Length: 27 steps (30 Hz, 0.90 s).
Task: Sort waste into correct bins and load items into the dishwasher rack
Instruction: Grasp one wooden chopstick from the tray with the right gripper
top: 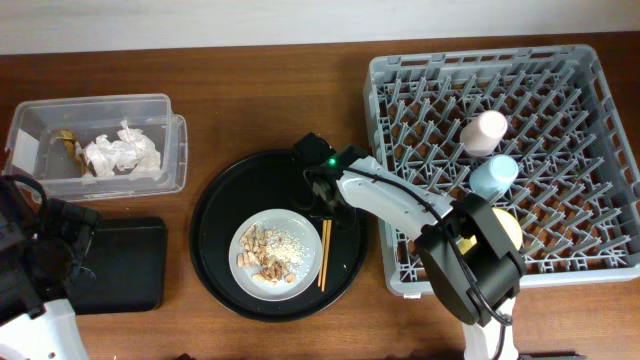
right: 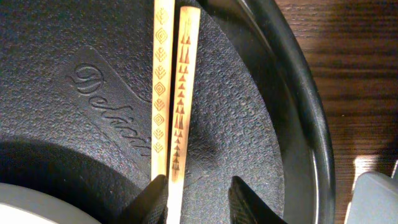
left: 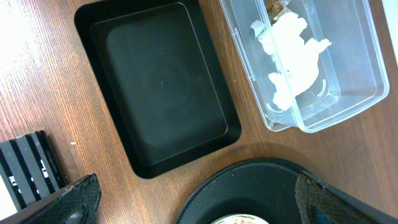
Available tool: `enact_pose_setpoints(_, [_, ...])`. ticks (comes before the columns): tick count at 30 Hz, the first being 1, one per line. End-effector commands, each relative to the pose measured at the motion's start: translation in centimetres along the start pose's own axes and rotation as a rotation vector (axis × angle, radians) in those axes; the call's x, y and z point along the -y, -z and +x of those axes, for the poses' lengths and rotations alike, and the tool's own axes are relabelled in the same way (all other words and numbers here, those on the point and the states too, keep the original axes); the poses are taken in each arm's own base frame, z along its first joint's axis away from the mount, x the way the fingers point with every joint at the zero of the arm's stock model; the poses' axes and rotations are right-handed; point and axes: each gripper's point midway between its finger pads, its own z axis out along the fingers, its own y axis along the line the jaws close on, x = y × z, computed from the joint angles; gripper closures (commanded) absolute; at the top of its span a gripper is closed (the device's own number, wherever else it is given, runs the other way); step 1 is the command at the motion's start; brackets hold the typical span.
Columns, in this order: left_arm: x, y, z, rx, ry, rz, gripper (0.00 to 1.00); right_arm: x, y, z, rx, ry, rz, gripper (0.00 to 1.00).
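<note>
1. The right gripper (right: 199,200) is low over the round black tray (right: 249,93) with its jaws partly open and clamped on nothing. The chopsticks (right: 171,93) lie flat between the two fingers, close against the one nearer the plate, with a clear gap to the other.
2. Just outside that nearer finger sits the grey plate (top: 283,217), carrying peanut shells (top: 258,250) and pale crumbs (top: 290,245). I judge these to be the remaining work: shells and crumbs to a bin, plate and chopsticks to the rack.
3. Further out, past the other finger, the dishwasher rack (top: 580,140) already holds the pink cup (top: 487,130), the light-blue cup (top: 495,177) and the yellow bowl (top: 508,230).
4. The left gripper (left: 202,202) has its jaws spread wide and empty. Ahead of them lies the flat black tray (left: 161,87) with nothing in it. Beyond that is the clear box (left: 351,68), with the napkin (left: 292,56) and the brown wrapper scrap (left: 275,6) inside, so those look sorted.
5. Hard to read:
   - The right arm covers much of the bowl.
   - The chopsticks' near ends run off the bottom of the right wrist view.
   - I cannot tell whether the right fingers touch the round tray.
   - The wrapper is cut off at the top edge of the left wrist view.
</note>
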Motion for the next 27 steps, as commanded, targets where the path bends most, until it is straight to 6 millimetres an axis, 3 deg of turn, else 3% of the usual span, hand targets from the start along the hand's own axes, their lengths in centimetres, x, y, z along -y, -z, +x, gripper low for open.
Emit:
enact_pose_setpoints(1, [-0.2, 0.2, -0.3, 0.018, 0.013, -0.005, 0.01, 0.7, -1.2, 0.4, -0.012, -0.015, 0.038, 0.66])
enact_pose_setpoints(10, [-0.2, 0.2, -0.3, 0.018, 0.013, -0.005, 0.01, 0.3, -1.3, 0.4, -0.017, -0.015, 0.016, 0.66])
enact_pose_setpoints(13, [-0.2, 0.2, -0.3, 0.018, 0.013, -0.005, 0.01, 0.6, -2.9, 1.0, -0.052, -0.013, 0.040, 0.67])
enact_pose_setpoints(15, [-0.2, 0.2, -0.3, 0.018, 0.013, -0.005, 0.01, 0.6, -3.5, 1.3, -0.070, -0.012, 0.045, 0.75])
enact_pose_setpoints(17, [-0.2, 0.2, -0.3, 0.018, 0.013, -0.005, 0.01, 0.2, -3.3, 1.4, -0.078, -0.013, 0.025, 0.76])
enact_pose_setpoints(20, [-0.2, 0.2, -0.3, 0.018, 0.013, -0.005, 0.01, -0.8, -2.3, 1.2, -0.097, -0.016, -0.018, 0.96])
enact_pose_setpoints(21, [-0.2, 0.2, -0.3, 0.018, 0.013, -0.005, 0.01, -1.1, -1.5, 0.8, -0.092, -0.012, -0.023, 0.96])
enact_pose_setpoints(23, [-0.2, 0.2, -0.3, 0.018, 0.013, -0.005, 0.01, -1.6, 2.4, -1.3, -0.069, -0.015, -0.032, 0.96])
enact_pose_setpoints(25, [-0.2, 0.2, -0.3, 0.018, 0.013, -0.005, 0.01, -1.6, 7.4, -4.4, -0.022, 0.033, -0.065, 0.96])
enact_pose_setpoints(27, [-0.2, 0.2, -0.3, 0.018, 0.013, -0.005, 0.01, -0.3, 12.2, -7.7, 0.048, 0.071, -0.098, 0.96])
